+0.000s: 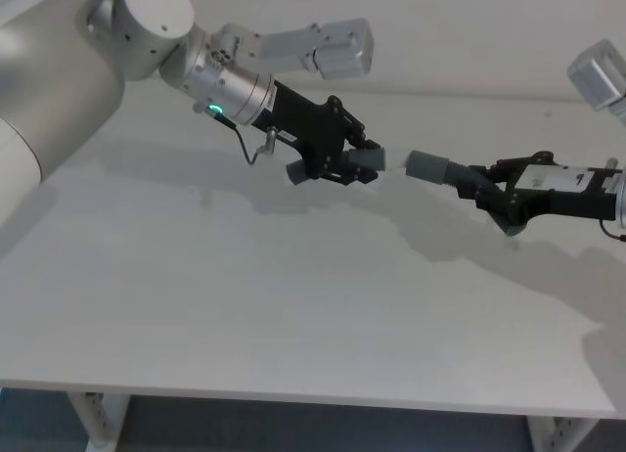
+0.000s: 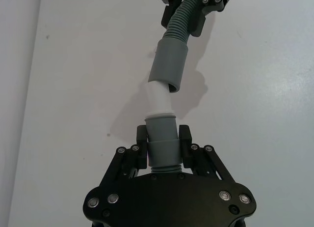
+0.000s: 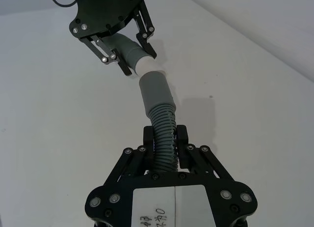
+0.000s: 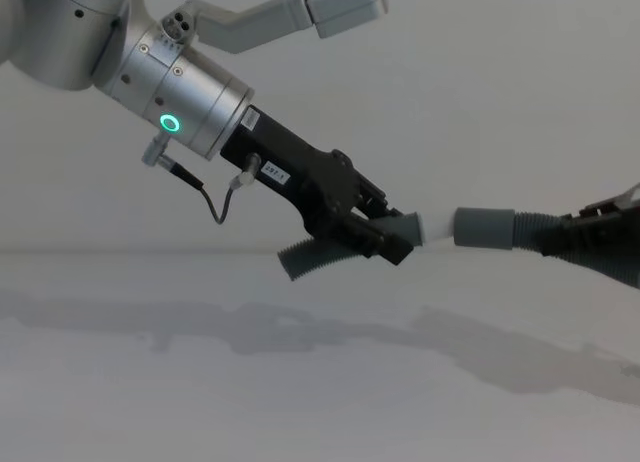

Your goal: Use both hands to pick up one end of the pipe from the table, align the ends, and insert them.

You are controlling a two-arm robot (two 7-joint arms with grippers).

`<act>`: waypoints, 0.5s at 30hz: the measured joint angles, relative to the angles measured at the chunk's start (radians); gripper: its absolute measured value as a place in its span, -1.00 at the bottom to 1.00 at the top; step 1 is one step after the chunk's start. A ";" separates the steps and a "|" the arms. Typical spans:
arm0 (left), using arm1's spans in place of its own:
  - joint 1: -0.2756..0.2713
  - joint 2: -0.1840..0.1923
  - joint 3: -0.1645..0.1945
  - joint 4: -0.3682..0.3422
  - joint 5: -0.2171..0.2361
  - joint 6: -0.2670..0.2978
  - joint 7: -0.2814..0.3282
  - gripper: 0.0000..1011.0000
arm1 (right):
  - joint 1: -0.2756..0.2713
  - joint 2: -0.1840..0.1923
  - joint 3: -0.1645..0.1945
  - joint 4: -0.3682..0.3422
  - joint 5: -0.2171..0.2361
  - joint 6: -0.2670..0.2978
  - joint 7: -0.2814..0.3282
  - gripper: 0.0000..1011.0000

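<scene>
Chest view has both pipe pieces up off the table (image 4: 300, 382). Left gripper (image 4: 385, 237) is clenched on the cuffed piece (image 4: 405, 227), its whitish tip (image 4: 436, 226) right at the mouth of the wide sleeve (image 4: 484, 228); right gripper (image 3: 165, 141) is clamped on that ribbed hose (image 3: 165, 133). Trouble spot: in the left wrist view the sleeve sits at an angle to the tip, so a push could catch the rim, bend the hose, or make it slip in the jaws.
</scene>
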 joint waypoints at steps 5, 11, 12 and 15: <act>0.005 0.012 0.006 -0.025 0.003 0.013 0.015 -0.26 | -0.001 0.002 -0.001 -0.003 0.005 0.001 -0.005 -0.48; 0.010 0.021 0.008 -0.042 0.004 0.020 0.031 -0.26 | -0.002 0.006 -0.004 -0.006 0.010 0.001 -0.008 -0.49; 0.011 0.022 0.008 -0.043 0.004 0.020 0.033 -0.26 | -0.002 0.006 -0.004 -0.006 0.010 0.001 -0.008 -0.49; 0.011 0.023 0.009 -0.046 0.004 0.019 0.039 -0.26 | -0.001 0.008 -0.006 -0.007 0.014 0.001 -0.009 -0.48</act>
